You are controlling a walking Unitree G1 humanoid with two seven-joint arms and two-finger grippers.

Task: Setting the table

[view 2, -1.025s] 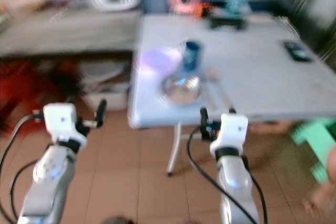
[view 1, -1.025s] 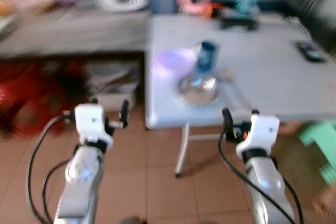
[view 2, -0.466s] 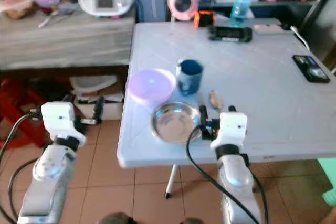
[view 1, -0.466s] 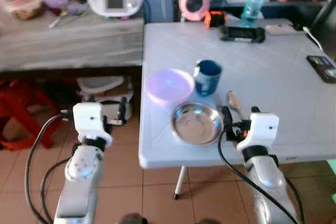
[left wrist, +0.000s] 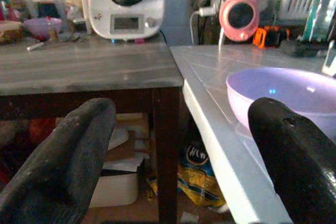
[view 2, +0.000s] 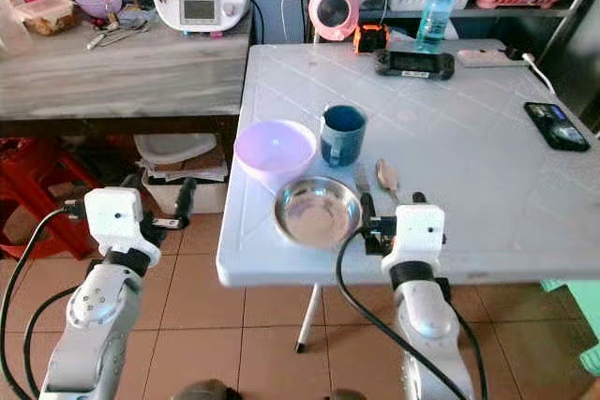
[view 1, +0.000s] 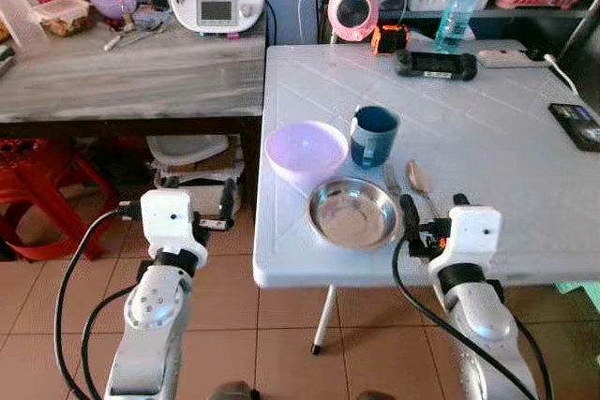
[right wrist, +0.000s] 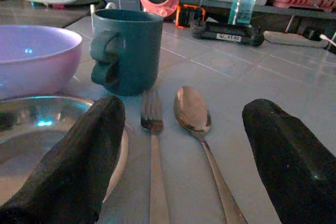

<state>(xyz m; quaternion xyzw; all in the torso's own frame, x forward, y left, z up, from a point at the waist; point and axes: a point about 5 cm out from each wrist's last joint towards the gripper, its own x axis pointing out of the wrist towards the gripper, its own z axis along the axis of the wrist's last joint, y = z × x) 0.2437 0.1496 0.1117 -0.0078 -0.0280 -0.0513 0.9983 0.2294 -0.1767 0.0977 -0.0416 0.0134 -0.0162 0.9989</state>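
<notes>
The tableware sits grouped at the near left corner of the white bench [view 1: 487, 138]: purple bowl [view 1: 306, 148], teal mug [view 1: 374, 135], steel bowl [view 1: 353, 213], with fork [right wrist: 153, 145] and spoon [right wrist: 195, 121] side by side just right of the steel bowl. Nothing is gripped. The right pincer [right wrist: 178, 156] is spread, aimed at the cutlery. The left pincer [left wrist: 173, 150] is spread beside the bench edge. Judged status: early; the items appear bunched rather than laid out, and arranging remains.
</notes>
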